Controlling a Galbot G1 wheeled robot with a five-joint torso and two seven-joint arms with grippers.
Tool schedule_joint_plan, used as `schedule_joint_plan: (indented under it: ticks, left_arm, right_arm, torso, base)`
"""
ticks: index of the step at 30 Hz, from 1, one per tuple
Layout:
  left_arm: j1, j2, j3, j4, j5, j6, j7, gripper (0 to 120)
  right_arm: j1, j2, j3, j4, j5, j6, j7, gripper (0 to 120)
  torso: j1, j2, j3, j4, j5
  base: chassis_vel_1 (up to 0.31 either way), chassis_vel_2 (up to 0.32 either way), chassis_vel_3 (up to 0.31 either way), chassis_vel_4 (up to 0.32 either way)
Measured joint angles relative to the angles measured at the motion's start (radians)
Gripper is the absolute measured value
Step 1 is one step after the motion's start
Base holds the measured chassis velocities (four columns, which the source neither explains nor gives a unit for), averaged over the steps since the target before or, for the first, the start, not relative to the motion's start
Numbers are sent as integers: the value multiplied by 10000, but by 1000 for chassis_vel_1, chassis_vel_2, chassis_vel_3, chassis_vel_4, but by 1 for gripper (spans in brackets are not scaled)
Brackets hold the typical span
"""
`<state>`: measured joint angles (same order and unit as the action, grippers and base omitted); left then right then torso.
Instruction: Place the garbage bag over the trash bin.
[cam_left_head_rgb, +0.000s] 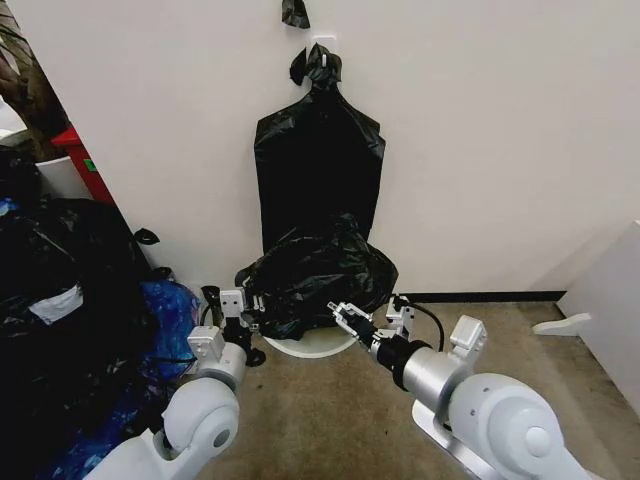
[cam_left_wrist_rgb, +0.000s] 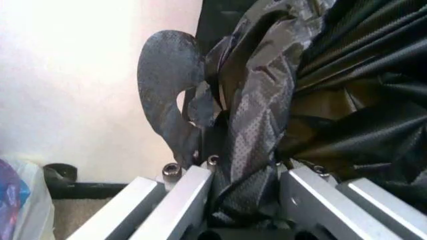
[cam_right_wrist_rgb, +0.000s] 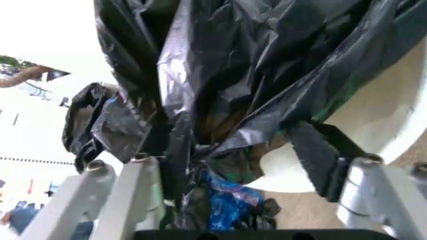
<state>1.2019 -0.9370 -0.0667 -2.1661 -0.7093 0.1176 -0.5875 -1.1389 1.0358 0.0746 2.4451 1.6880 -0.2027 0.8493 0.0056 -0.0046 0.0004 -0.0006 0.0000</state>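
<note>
At bin (cam_left_head_rgb: 312, 345) — left gripper (cam_left_head_rgb: 240, 312) (cam_left_head_rgb: 345, 318) pinching bag (cam_left_head_rgb: 315, 275), right closing on it.

A plain white wall (cam_left_head_rgb: 480, 140) fills twelve o'clock, edged by a dark baseboard (cam_left_head_rgb: 480, 296) where it meets tan carpet (cam_left_head_rgb: 330, 410). At three o'clock stands a white panel (cam_left_head_rgb: 612, 300); at nine o'clock, something red (cam_left_head_rgb: 85, 160).

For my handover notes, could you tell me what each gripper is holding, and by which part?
Only the left holds the garbage bag: the left gripper pinches a fold at its lower left edge, the right gripper is still closing on a fold at its lower right edge, over the trash bin.
</note>
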Motion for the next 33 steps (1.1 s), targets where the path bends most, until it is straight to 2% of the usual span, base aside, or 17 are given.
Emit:
schedule_joint_plan:
  ticks: [10, 14, 21, 29, 33]
  left_arm:
    - [-39, 46, -54, -160, 16, -31, 83, 0]
    - [-56, 9, -102, -160, 8, -116, 128, 0]
    - [-99, -55, -224, -197, -234, -144, 26, 0]
    - [-149, -47, -328, -228, -1067, -20, -337, 0]
    - [-168, -63, -343, -359, -1716, 36, -612, 0]
  right_arm:
    - [-98, -38, -43, -190, -244, 6, -72, 11]
    - [-163, -92, -11, -185, -271, 17, -109, 0]
    - [-501, -174, 19, 17, -362, 6, -122, 0]
    - [-1885, -226, 29, 509, -870, -453, -352, 0]
    - [-2683, -78, -130, 305, -1739, -923, -1093, 0]
  torso:
    - [0, 0, 0, 0, 1]
    - [0, 0, 0, 0, 1]
    - [0, 0, 0, 0, 1]
    - [0, 0, -1, -1, 1]
    - [0, 0, -1, -2, 1]
  base:
    - [0, 0, 0, 0]
    - [0, 0, 0, 0]
    - [0, 0, 0, 0]
    - [0, 0, 0, 0]
    - [0, 0, 0, 0]
